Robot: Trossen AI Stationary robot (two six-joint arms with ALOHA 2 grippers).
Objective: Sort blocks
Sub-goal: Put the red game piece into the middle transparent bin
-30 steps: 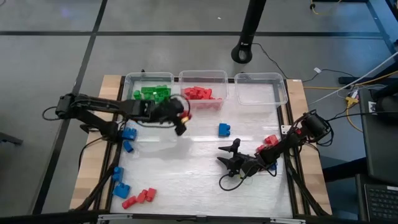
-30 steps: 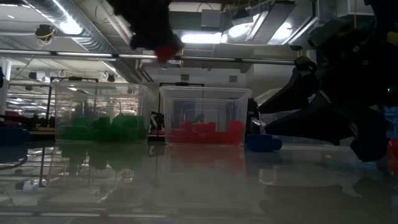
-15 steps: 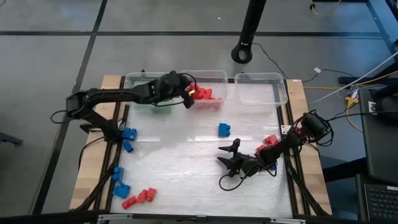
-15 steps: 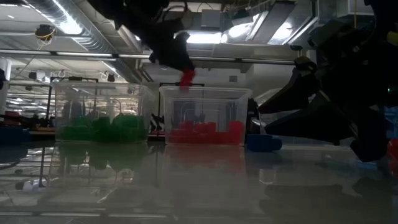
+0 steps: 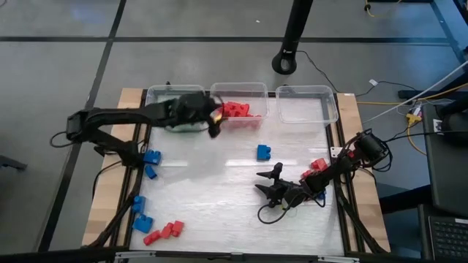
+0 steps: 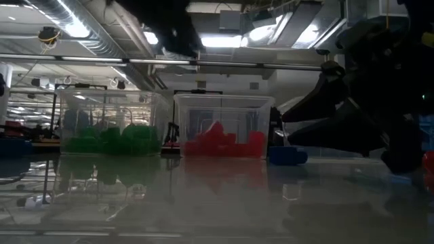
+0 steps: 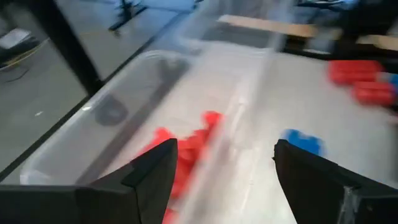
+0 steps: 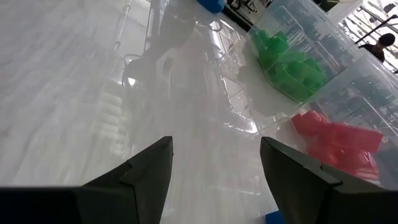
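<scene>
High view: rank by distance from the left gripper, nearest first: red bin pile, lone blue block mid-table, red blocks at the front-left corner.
From the left gripper, open at the bins:
1. Red bin pile, just right of it in the middle bin.
2. Lone blue block, mid-table toward the right arm.
3. Red blocks, front-left corner, farthest.

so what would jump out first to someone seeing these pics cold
Probably the three clear bins along the table's far edge: one full of green blocks, the middle one holding red blocks, the third looking empty. Next, the left gripper hanging open and empty by the red bin. Loose blue blocks and red ones dot the left side, while the right gripper waits open.
</scene>
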